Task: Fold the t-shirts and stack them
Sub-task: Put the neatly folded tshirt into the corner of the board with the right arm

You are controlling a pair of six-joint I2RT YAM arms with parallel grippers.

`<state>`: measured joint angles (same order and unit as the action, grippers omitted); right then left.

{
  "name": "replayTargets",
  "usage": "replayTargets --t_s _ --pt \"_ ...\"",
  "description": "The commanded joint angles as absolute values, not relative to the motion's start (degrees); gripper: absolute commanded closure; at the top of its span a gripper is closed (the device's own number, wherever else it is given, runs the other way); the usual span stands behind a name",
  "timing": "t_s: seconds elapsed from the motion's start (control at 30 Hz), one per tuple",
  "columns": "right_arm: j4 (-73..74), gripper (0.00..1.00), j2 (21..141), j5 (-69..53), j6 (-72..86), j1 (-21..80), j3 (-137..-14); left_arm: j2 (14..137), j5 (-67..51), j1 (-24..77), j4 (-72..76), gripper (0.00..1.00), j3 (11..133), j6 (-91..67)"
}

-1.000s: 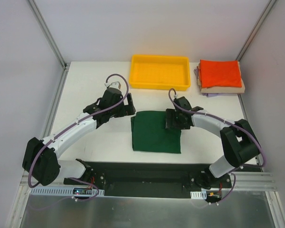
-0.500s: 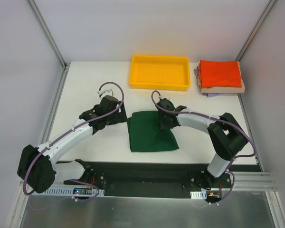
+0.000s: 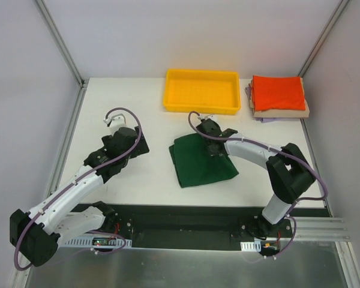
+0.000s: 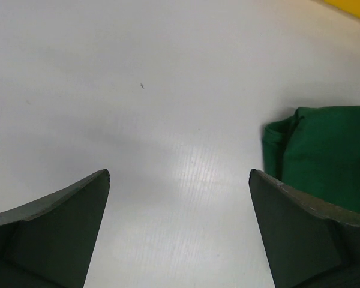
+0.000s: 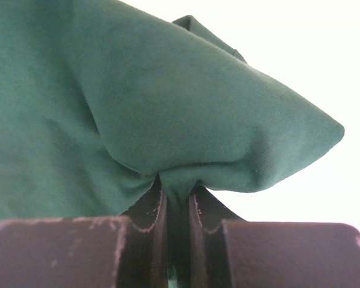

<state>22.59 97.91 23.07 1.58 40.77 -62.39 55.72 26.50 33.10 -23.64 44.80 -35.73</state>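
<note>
Since a second ago the right tool (image 3: pixel 214 138) has gone from wide apart to nearly pressed together and has shifted onto the far edge of the dark green t-shirt (image 3: pixel 204 167), which has turned and rumpled a little under it, while the left tool (image 3: pixel 138 146) has backed away toward its own base. On the right wrist view I see a ridge of green cloth pinched between the two fingers, with the fabric bulging just ahead of them, so this tool has the shirt by a gathered fold, not by a flat layer. The folded shirt lies on the table (image 3: pixel 138 102) mostly on the near side of that tool, apparently not lifted yet. My left tool hangs spread wide over bare table with nothing between its fingers; the shirt's edge sits just beyond its right finger. I judge it has pulled clear to give the carry room. The stack waits well off to the right tool's far right: orange-red t-shirt (image 3: pixel 278 92) on top, tan t-shirt (image 3: pixel 288 112) under it, lavender t-shirt (image 3: pixel 250 95) peeking out, beside the yellow tray (image 3: pixel 201 73). I take the pinch as the grab for moving green onto that pile.
</note>
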Motion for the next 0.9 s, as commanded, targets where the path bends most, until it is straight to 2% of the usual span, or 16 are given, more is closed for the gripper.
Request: replayTargets --t_s 0.0,0.13,0.23,0.57,0.87 --pt "20.1 1.00 90.0 39.6 -11.1 40.2 -65.0 51.7 34.2 32.4 -25.0 0.01 43.2 -37.3" --pt "14.0 1.00 87.5 46.5 -23.4 38.7 -65.0 49.8 37.5 32.4 -25.0 0.01 42.9 -37.4" --pt "11.5 0.99 86.6 47.0 -29.6 35.6 -66.4 48.9 40.0 32.4 -25.1 0.01 42.8 -37.4" --pt "9.4 1.00 83.1 39.1 -42.9 24.8 -75.4 45.4 46.0 32.3 -25.0 0.01 43.3 -37.9" --pt "11.9 1.00 87.3 36.6 -50.5 19.2 -86.6 45.3 53.4 32.3 -25.0 0.01 47.8 -35.9"
